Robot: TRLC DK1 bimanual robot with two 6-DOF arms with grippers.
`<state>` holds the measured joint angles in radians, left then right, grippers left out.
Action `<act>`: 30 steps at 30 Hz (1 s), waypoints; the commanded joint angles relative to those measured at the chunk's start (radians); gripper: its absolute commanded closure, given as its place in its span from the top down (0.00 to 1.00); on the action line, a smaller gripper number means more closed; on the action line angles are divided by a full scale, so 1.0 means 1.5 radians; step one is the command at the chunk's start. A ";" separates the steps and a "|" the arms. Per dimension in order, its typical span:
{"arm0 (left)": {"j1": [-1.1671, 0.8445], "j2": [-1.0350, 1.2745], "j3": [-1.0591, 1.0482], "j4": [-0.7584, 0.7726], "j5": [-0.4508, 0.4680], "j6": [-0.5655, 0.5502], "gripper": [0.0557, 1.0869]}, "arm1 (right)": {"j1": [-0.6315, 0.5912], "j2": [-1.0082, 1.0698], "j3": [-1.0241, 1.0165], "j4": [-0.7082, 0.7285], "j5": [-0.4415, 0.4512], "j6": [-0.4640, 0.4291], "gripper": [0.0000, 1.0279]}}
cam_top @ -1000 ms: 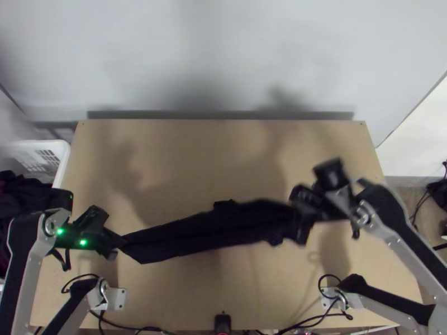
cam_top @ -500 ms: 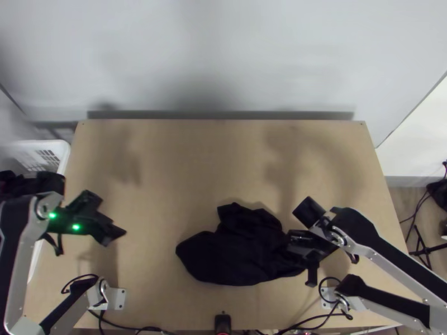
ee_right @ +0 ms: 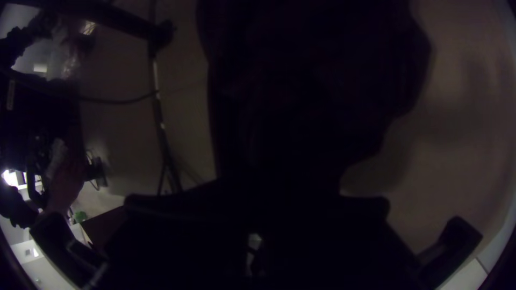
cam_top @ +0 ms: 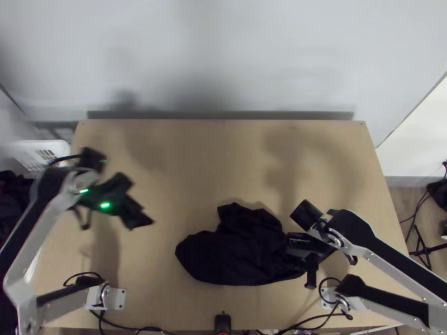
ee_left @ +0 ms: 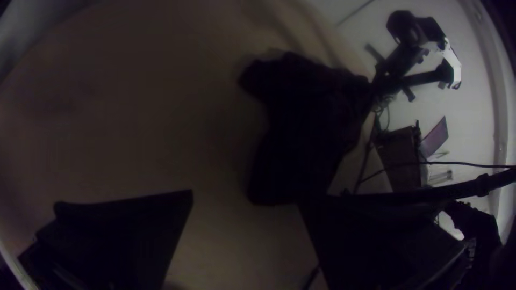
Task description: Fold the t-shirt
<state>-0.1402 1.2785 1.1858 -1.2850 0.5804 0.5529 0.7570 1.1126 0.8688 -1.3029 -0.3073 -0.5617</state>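
T-shirt (cam_top: 237, 251) lies to the right of my left gripper (cam_top: 145, 220) and closer to the near edge of the table (cam_top: 190, 162), with bare wood between them in the top view. Its long axis runs roughly crosswise, from a rounded left lobe to my right gripper (cam_top: 291, 251), and a short hump sticks out toward the far side. The right gripper is the nearer one, right at the T-shirt's right end, and looks pressed together on the black material there. My left fingers (ee_left: 123, 225) are spread wide, holding nothing. Everything is bunched, so I judge the fold hasn't begun and flattening comes first. I'd bring the left gripper across and down to that rounded lobe; pinching several layers together is the risk.
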 commanded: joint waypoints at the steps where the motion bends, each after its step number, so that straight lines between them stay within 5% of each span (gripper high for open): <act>1: -0.206 0.161 0.040 0.074 0.015 -0.048 0.92 | -0.005 0.006 0.018 0.002 0.000 0.004 0.03; 14: -0.382 0.372 0.174 0.322 -0.075 -0.186 0.92 | -0.017 0.014 0.042 0.025 0.000 0.015 0.03; 30: -0.481 0.455 0.197 0.315 -0.073 -0.165 0.93 | -0.044 0.014 0.045 0.040 0.001 0.010 0.03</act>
<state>-0.7990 1.9240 1.4979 -0.8154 0.4625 0.2878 0.7128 1.1343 0.9360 -1.2499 -0.3069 -0.5430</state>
